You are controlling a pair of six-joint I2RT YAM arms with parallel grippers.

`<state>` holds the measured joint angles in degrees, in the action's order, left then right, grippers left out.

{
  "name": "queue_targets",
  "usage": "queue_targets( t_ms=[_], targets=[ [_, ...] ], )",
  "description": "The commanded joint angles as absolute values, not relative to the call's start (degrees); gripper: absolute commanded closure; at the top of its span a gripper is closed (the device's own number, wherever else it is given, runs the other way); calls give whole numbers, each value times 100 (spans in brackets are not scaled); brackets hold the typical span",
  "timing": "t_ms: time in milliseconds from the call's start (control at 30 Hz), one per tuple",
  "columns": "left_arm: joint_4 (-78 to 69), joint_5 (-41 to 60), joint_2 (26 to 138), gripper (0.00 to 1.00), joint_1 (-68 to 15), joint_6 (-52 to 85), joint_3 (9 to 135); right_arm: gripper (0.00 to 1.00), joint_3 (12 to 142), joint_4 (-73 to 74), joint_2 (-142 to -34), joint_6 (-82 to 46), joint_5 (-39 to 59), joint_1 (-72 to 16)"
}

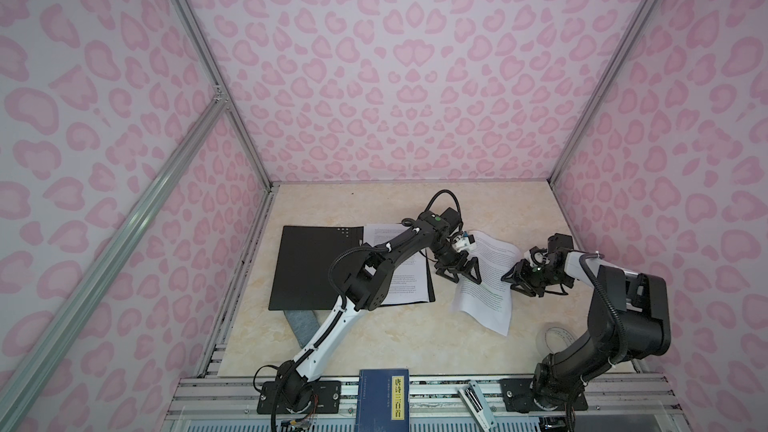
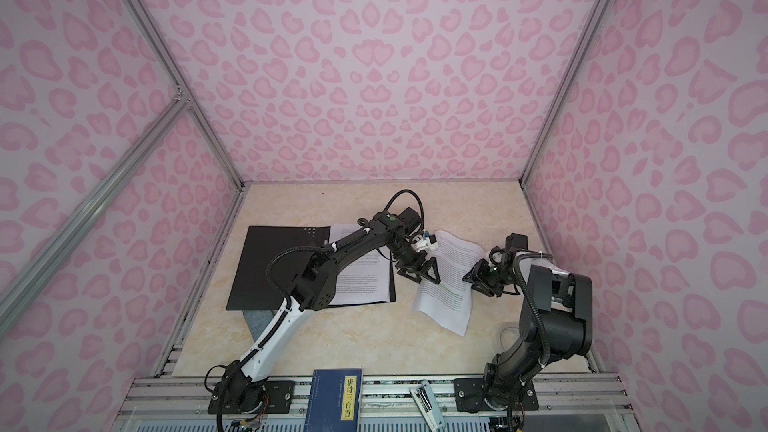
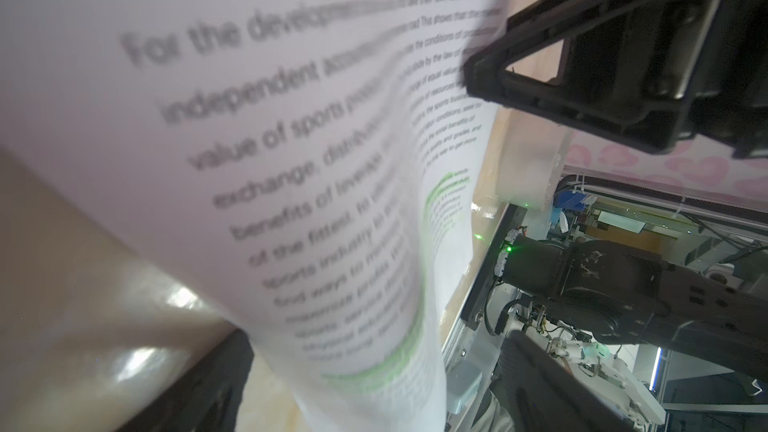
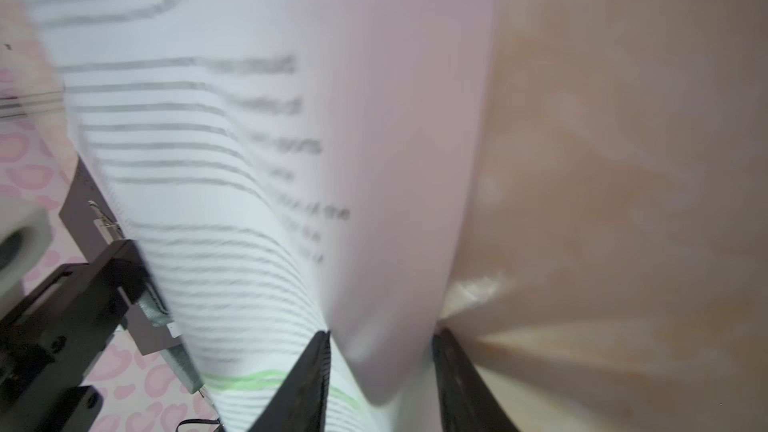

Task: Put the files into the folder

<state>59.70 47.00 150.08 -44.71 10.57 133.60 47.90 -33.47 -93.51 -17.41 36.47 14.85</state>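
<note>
The folder [image 1: 307, 268] [image 2: 270, 268] lies open at the left, black inside up. Printed files [image 1: 409, 284] [image 2: 365, 284] rest on its right half, partly hidden by my left arm. Another printed sheet [image 1: 486, 280] [image 2: 446, 284] sits to the right, bowed upward. My left gripper [image 1: 459, 280] [image 2: 419, 274] [image 3: 374, 409] stands open, straddling that sheet's left edge. My right gripper [image 1: 512, 282] [image 2: 478, 278] [image 4: 382, 338] is at the sheet's right edge. Its jaws stand apart, with the buckled paper [image 4: 374, 201] bulging between them.
A dark blue book with a yellow label strip [image 1: 384, 398] lies on the front rail. A clear tape roll [image 1: 555, 340] sits by the right arm's base. A grey pad [image 1: 299, 322] pokes out under the folder's near edge. Pink patterned walls enclose the table.
</note>
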Motion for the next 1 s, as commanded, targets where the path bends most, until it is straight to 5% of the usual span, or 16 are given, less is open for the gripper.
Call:
queue_targets(
  t_ms=[0,233,967],
  targets=[
    [6292,3583,15037,3,-4353,909,13256,62,4779,-3710,-9233,-1718,3309,1485],
    [6284,3779,14921,2,-4298,903,13148,69,4778,-3617,-9210,-1696,3481,1407],
    [6338,3071,14870,2,-4359,904,13140,41,4557,-4087,-7895,-2681,1762,1609]
  ],
)
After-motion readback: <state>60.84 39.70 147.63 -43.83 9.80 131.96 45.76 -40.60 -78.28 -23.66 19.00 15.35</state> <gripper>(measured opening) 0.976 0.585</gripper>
